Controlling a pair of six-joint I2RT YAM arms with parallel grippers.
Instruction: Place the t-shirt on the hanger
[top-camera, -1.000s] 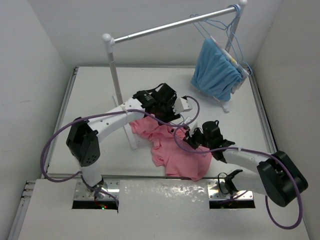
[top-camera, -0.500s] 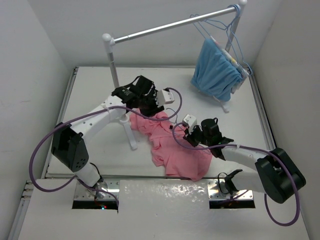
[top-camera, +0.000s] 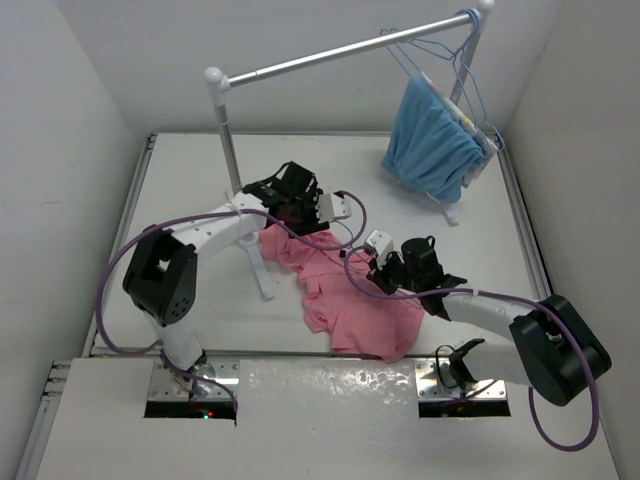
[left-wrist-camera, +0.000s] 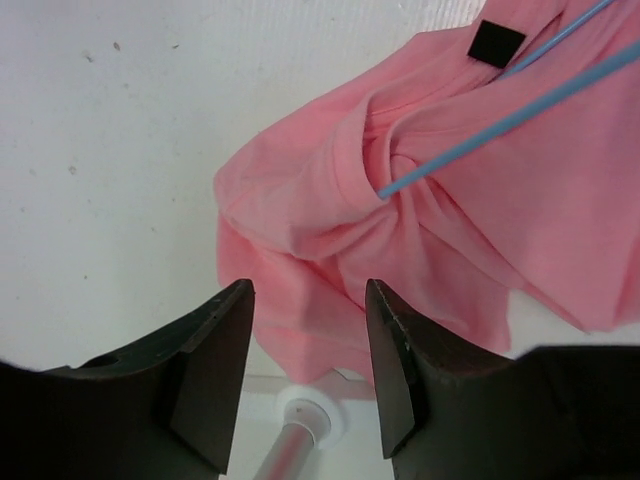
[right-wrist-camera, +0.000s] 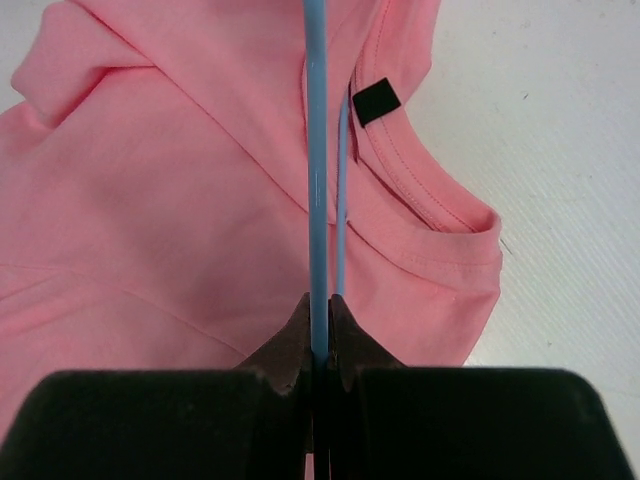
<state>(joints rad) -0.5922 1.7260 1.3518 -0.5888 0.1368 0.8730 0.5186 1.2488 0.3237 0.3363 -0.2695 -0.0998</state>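
Pink t-shirt (top-camera: 350, 300) lying crumpled on table (top-camera: 190, 200) between my two arms, one end bunching beside foot of rail stand (top-camera: 225, 130). Thin blue hanger (right-wrist-camera: 317, 180) lying across cloth, one wire disappearing into fold near collar. My right claw (right-wrist-camera: 318, 320) pinching hanger wire tight. My left claw (left-wrist-camera: 308, 295) hovering over shirt's bunched edge, jaws standing partly apart, gripping nothing. Far right, light-blue garment (top-camera: 430, 140) hanging from rail.

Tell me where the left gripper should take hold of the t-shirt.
Probably the bunched end near the rail stand's foot, coming from above: that thick fold lies uppermost, right by the hanger the right gripper clamps.
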